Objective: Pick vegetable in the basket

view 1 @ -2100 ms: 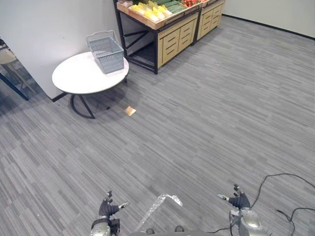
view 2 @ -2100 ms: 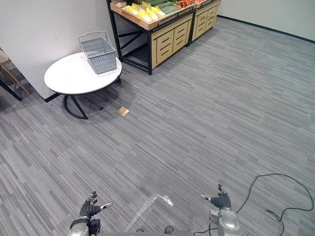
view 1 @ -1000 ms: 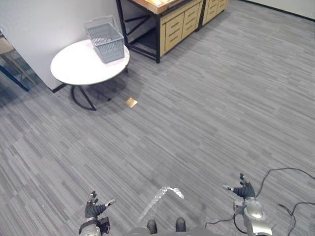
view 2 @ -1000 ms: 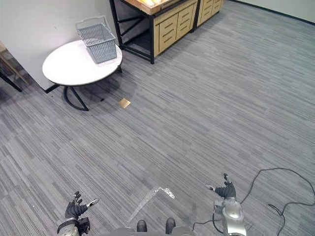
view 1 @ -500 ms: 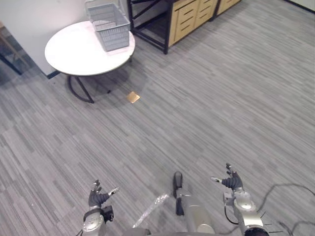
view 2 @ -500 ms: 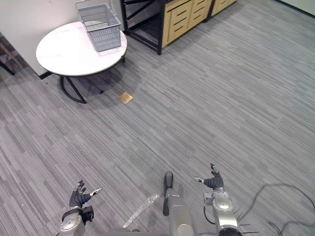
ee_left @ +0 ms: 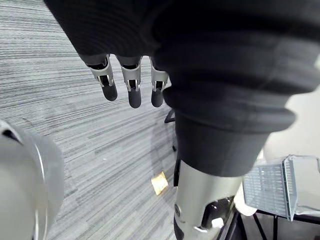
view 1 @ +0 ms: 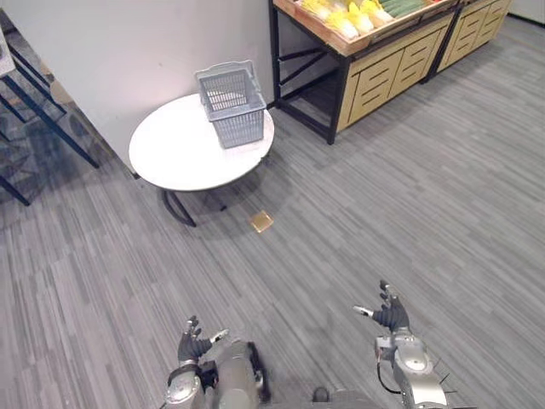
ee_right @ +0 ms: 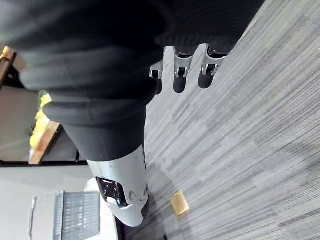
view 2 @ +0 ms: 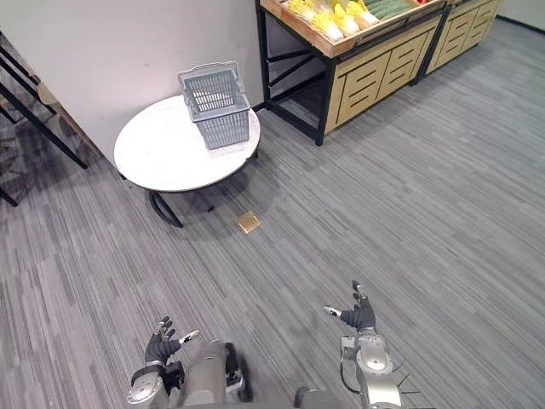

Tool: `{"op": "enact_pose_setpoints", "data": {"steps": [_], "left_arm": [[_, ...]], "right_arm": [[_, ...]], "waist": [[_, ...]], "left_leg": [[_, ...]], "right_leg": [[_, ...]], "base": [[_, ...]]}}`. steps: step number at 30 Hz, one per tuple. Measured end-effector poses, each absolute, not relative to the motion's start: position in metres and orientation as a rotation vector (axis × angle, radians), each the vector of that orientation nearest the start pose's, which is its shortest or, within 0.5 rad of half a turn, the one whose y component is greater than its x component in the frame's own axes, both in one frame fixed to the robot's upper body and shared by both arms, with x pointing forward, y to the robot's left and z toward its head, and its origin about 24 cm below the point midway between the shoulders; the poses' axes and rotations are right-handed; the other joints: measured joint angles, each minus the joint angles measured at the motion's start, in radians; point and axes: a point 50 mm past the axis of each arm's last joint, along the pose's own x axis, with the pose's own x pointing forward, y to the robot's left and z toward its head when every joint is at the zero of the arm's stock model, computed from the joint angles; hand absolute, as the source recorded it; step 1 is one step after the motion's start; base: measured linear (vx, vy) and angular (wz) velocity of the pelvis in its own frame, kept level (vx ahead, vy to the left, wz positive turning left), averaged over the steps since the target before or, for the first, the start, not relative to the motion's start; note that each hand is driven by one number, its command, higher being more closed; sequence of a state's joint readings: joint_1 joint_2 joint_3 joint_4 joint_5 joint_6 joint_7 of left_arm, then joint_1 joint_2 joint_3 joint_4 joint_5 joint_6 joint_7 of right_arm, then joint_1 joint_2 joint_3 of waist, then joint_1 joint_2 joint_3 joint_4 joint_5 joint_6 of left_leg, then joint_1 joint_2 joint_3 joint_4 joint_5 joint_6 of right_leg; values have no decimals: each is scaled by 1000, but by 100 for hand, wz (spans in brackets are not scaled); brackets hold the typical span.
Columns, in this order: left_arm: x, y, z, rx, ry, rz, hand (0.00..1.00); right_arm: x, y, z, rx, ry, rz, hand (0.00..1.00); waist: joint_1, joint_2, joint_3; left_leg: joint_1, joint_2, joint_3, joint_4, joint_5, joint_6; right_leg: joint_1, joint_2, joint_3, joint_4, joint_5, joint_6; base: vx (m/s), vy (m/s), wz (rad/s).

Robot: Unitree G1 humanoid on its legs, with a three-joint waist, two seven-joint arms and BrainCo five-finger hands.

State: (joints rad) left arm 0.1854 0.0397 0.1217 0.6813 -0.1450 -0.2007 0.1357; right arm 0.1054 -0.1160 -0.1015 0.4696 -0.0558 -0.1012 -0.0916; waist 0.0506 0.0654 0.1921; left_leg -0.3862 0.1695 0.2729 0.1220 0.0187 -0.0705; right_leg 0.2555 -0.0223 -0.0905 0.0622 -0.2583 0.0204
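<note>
Basket point(view 1: 232, 104) stands on round table point(view 1: 170, 158), upper left; left hand point(view 1: 192, 344) and right hand point(view 1: 391, 315) hover at bottom, fingers open.

Grey basket point(view 1: 232, 106) on table point(view 1: 174, 158), veg point(view 1: 341, 12) shelved

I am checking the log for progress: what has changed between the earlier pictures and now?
Only the robot has moved: the whole view has shifted. Nothing was taken hold of or let go. The left hand and right hand stay open and empty; the basket stays on the table.
</note>
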Motion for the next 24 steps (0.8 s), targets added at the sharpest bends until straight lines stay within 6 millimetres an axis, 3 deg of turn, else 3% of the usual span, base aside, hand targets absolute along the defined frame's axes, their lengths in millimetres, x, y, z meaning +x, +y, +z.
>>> {"op": "enact_pose_setpoints", "data": {"steps": [1,2,3,4,5,6,7,8,9,10,13,14,15,16,17,18,19,20,21,22,23,24], "left_arm": [[132,207,-118,-64,666,388,0],[133,208,-118,-58,666,387,0],[134,208,-117,-59,663,384,0],[137,206,-117,-62,656,378,0],[136,207,-117,-59,659,378,0],[135,208,-117,-56,662,379,0],[135,211,-117,-45,663,380,0],[136,213,-116,-35,661,374,0],[136,214,-116,-26,664,372,0],[136,215,-116,-21,665,369,0],[138,216,-115,5,660,342,0],[138,218,-116,12,670,341,0],[139,218,-116,12,672,341,0],[141,216,-118,10,679,336,0],[139,217,-119,19,687,333,0],[138,216,-120,33,695,318,0],[136,211,-122,36,711,299,0],[134,203,-126,28,733,278,0],[131,201,-128,26,748,273,0],[129,196,-130,17,761,261,0],[127,191,-132,6,769,249,0],[122,186,-134,-5,785,243,0]], "right_arm": [[189,-213,-75,-171,492,-213,0],[186,-211,-79,-166,514,-213,0],[185,-212,-79,-171,515,-213,0],[185,-214,-79,-182,518,-216,0],[185,-214,-80,-195,523,-212,0],[185,-213,-81,-200,527,-206,0],[188,-209,-81,-213,528,-183,0],[189,-205,-82,-226,528,-157,0],[198,-196,-78,-238,504,-115,0],[199,-193,-78,-240,500,-103,0],[204,-187,-75,-244,479,-75,0],[208,-186,-72,-246,467,-70,0],[208,-186,-72,-245,467,-71,0],[209,-186,-72,-245,463,-70,0],[209,-184,-71,-243,461,-67,0],[210,-185,-71,-244,458,-69,0],[210,-189,-70,-254,460,-76,0],[210,-194,-69,-257,458,-90,0],[210,-194,-68,-254,455,-94,0],[209,-193,-64,-252,436,-96,0],[208,-193,-60,-257,413,-97,0],[208,-191,-55,-259,388,-94,0]], "waist": [[3,-32,-20],[7,-81,-52],[8,-98,-61],[5,-126,-67],[1,-135,-72],[-2,-135,-72],[-11,-130,-71],[-9,-128,-69],[-10,-126,-68],[-11,-116,-64],[-34,-85,-52],[-48,-88,-47],[-51,-88,-46],[-67,-104,-41],[-69,-120,-38],[-71,-150,-40],[-76,-152,-38],[-76,-117,-43],[-72,-106,-46],[-78,-90,-47],[-87,-68,-45],[-88,-41,-45]], "left_leg": [[7,-21,6,6,92,69],[12,-73,14,5,132,117],[12,-90,20,21,129,123],[11,-121,28,101,71,152],[36,-139,26,172,-8,161],[60,-147,23,192,-43,166],[125,-158,10,191,-96,172],[176,-166,3,187,-129,175],[272,-182,-2,145,-166,186],[314,-186,-5,118,-177,190],[453,-189,-48,37,-189,178],[508,-189,-79,14,-202,177],[513,-189,-82,13,-203,177],[561,-192,-125,0,-219,164],[592,-212,-151,-19,-231,149],[618,-231,-181,-19,-259,138],[662,-231,-233,-10,-322,113],[663,-197,-269,37,-347,100],[645,-183,-281,85,-347,100],[586,-160,-303,245,-346,89],[522,-131,-308,402,-332,36],[439,-81,-307,610,-259,-57]], "right_leg": [[9,-31,12,13,-15,15],[-19,-87,22,77,-22,31],[-37,-108,28,123,-21,40],[-62,-145,41,241,1,75],[-100,-164,57,398,65,106],[-125,-168,73,493,125,117],[-192,-175,89,700,268,149],[-261,-190,86,855,261,129],[-361,-196,55,1003,173,30],[-403,-190,39,1025,142,10],[-547,-145,-52,918,47,8],[-609,-96,-83,679,51,8],[-612,-88,-83,620,59,11],[-625,-47,-64,296,155,32],[-625,-46,-30,128,241,75],[-631,-56,1,90,253,93],[-632,-57,35,137,333,58],[-632,-40,26,198,355,36],[-626,-38,11,210,356,23],[-597,-36,-27,209,354,-15],[-561,-22,-63,196,338,-39],[-501,11,-96,176,318,-68]], "base": [[608,295,-18],[492,233,-3],[638,272,15],[679,259,28],[810,305,33],[773,307,35],[598,257,22],[651,255,18],[512,179,2],[500,155,8],[510,54,45],[407,-25,58],[610,-89,95],[619,-139,88],[715,-206,112],[640,-241,106],[627,-266,103],[516,-226,88],[475,-229,80],[458,-238,75],[555,-282,80],[454,-219,44]]}}
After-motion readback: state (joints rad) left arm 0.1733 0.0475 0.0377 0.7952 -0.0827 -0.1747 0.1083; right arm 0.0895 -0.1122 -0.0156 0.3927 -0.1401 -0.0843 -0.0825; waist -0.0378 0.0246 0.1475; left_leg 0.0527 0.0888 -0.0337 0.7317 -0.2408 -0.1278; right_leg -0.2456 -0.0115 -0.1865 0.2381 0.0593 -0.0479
